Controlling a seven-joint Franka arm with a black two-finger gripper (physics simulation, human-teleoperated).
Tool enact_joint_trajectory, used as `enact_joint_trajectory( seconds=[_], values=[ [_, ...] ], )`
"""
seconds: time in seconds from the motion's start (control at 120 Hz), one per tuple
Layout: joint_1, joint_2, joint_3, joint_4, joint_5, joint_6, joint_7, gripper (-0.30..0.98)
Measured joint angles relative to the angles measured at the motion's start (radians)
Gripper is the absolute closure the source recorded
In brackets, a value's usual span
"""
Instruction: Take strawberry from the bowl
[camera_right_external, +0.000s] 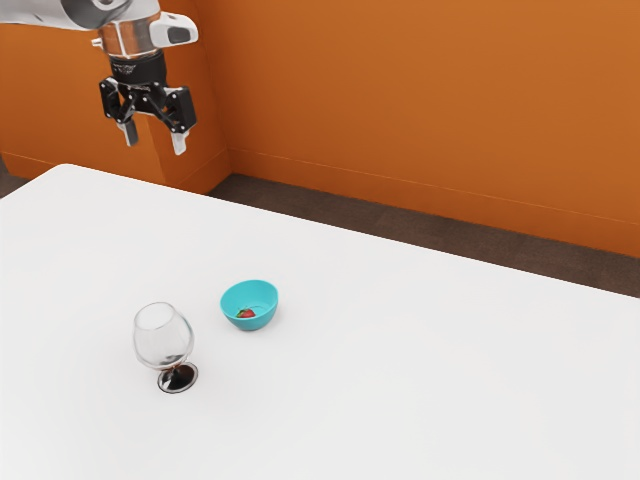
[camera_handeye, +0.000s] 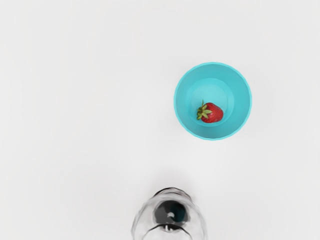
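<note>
One red strawberry (camera_handeye: 213, 113), green-leaved, inside turquoise bowl (camera_handeye: 241, 102), clear stemmed glass (camera_right_external: 165, 345), upright nearby on white worktop (camera_right_external: 400, 380), black claw (camera_right_external: 155, 138) raised, released, fingers spread apart

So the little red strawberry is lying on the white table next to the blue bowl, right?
Not quite: the wrist view shows the strawberry inside the blue bowl. It is red, and the table is white.
</note>
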Motion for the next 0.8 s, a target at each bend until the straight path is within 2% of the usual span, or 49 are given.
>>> enact_joint_trajectory(
  seconds=[0.367,0.658,0.8],
  values=[
    [0.001,0.016,0.0,0.0,0.001,0.005,-0.001,0.02],
    [0.006,0.281,-0.012,0.0,-0.014,0.191,-0.007,0.02],
    [0.009,0.371,-0.016,0.006,-0.029,0.292,-0.031,0.02]
  ],
)
